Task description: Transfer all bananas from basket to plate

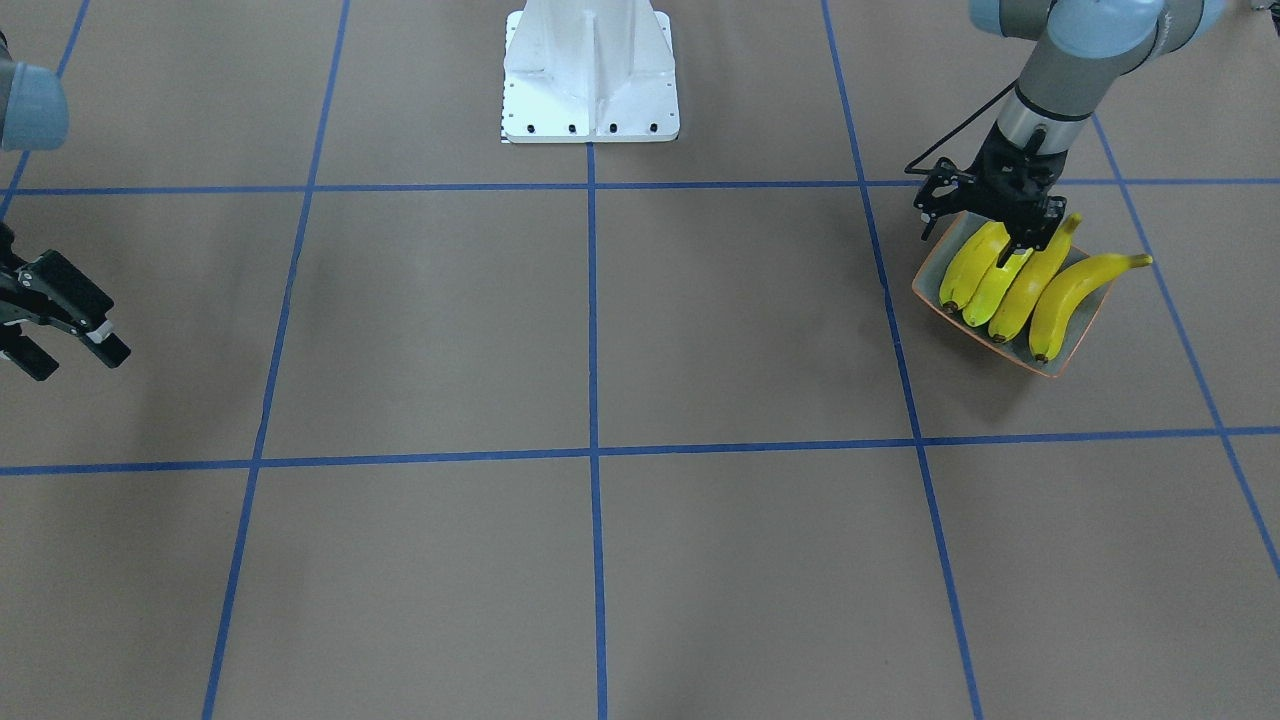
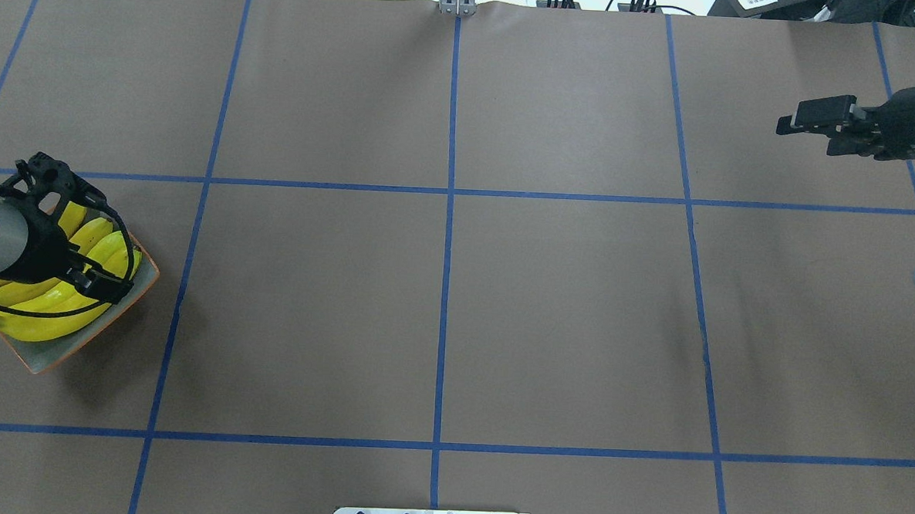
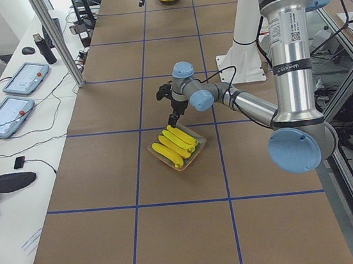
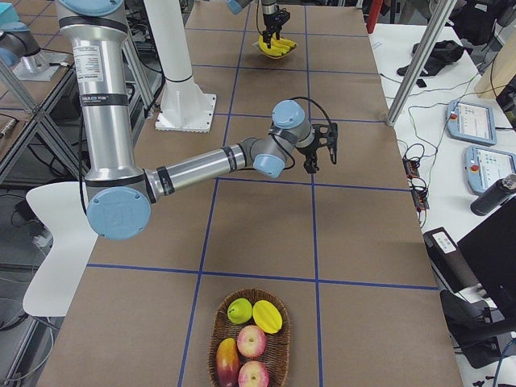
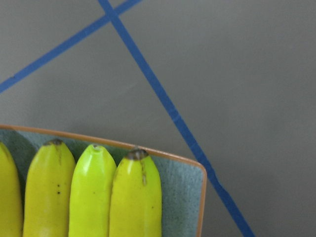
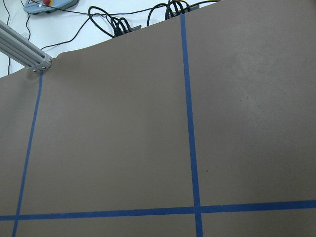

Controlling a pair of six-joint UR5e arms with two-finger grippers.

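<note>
1. The transfer looks finished: the yellow, gently curved bananas (image 1: 1015, 285) all lie side by side on the square grey-green plate with an orange-brown rim (image 1: 1078, 328), on the robot's left.
2. The woven brown basket (image 4: 213, 334) at the right end shows no banana.
3. What is left seems only to be clearing the left gripper (image 1: 1025, 243), which is low over the bananas' ends; its jaws are wide open.
4. The right gripper (image 1: 78, 362) hangs spread and empty.
5. Count: four bananas, one paler; one plate; one basket with five other fruits.
</note>
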